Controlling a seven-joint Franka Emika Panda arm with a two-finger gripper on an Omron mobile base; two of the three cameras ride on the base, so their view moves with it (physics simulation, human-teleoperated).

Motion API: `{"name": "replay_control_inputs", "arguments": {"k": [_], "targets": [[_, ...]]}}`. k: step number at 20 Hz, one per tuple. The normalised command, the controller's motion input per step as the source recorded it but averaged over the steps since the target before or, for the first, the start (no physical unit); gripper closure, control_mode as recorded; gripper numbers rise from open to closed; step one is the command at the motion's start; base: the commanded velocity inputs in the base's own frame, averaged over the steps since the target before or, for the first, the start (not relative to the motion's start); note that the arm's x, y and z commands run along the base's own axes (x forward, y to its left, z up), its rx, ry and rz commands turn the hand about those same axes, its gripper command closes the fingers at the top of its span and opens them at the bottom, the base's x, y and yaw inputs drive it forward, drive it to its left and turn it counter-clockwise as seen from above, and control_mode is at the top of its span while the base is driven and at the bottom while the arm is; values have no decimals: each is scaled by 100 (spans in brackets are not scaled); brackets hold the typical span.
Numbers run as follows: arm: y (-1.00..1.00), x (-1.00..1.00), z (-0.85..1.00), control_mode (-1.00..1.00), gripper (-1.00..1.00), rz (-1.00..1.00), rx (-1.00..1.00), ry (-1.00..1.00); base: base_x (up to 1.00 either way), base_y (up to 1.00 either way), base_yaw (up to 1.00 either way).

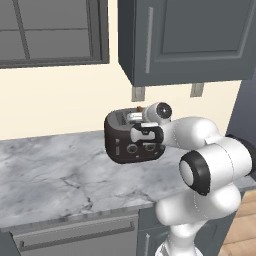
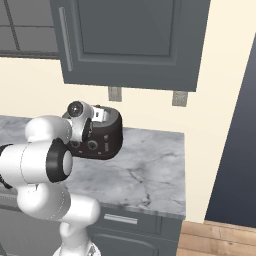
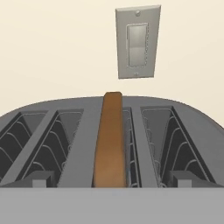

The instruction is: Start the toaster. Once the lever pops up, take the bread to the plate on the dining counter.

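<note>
Grey-white veined marble counter (image 1: 50, 175) runs under and ahead of the pincer, w/ grey cabinets below. On it, directly beneath the pincer, sits the dark brown-black glossy rounded toaster (image 1: 120, 145), several slots on top.

The white arm's two-finger pincer (image 3: 112, 183) hovers just above the toaster top, looking along the slots toward the wall; its dark finger tips (image 3: 39, 178) stand wide apart, nothing btwn them but the slice.

Thin tan-brown toasted bread slice (image 3: 109, 140) stands on edge in a middle slot, top edge proud of the toaster. It lies straight ahead of and just below the pincer, centred btwn the tips. Long axis runs away from the pincer, front-to-back; the thin faces look toward each finger. Prob. that's the key fit: the tips close across the thickness.

Pale wall switch plate (image 3: 138, 41) sits beyond the pincer, on the cream wall.
</note>
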Motion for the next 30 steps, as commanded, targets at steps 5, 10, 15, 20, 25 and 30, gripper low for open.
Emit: {"name": "replay_control_inputs", "arguments": {"k": [5, 10, 15, 20, 25, 30], "targets": [[0, 0, 0, -100, -100, 0, 0, 0, 0, 0, 0], [0, 0, 0, -100, -100, 0, 0, 0, 0, 0, 0], [0, 0, 0, -100, -100, 0, 0, 0, 0, 0, 0], [0, 0, 0, -100, 100, 0, 0, 0, 0, 0, 0], [0, 0, 0, -100, 100, 0, 0, 0, 0, 0, 0], [0, 0, 0, -100, 100, 0, 0, 0, 0, 0, 0]]}}
